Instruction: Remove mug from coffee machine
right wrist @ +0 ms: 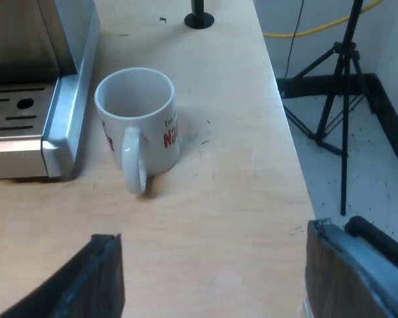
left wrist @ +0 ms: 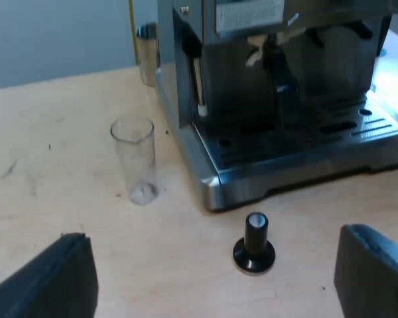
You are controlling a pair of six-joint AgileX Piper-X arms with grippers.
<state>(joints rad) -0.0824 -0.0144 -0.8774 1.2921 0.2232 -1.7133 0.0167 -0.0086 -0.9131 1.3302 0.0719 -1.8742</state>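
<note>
Ahead of the left gripper's (left wrist: pixel 212 285) matt black fingers, the espresso machine (left wrist: pixel 285 132) is brushed metal with a soft sheen. The measuring glass (left wrist: pixel 136 159) is clear and smooth, and the tamper (left wrist: pixel 254 242) is glossy black. Beyond the right gripper's (right wrist: pixel 212 278) jaws, the mug (right wrist: pixel 136 119) looks like glazed white ceramic, on a table (right wrist: pixel 239 165) of pale, matt wood.

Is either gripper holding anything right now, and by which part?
Nothing is held. The left gripper and right gripper are both open and empty; the mug stands on the table beside the machine.
</note>
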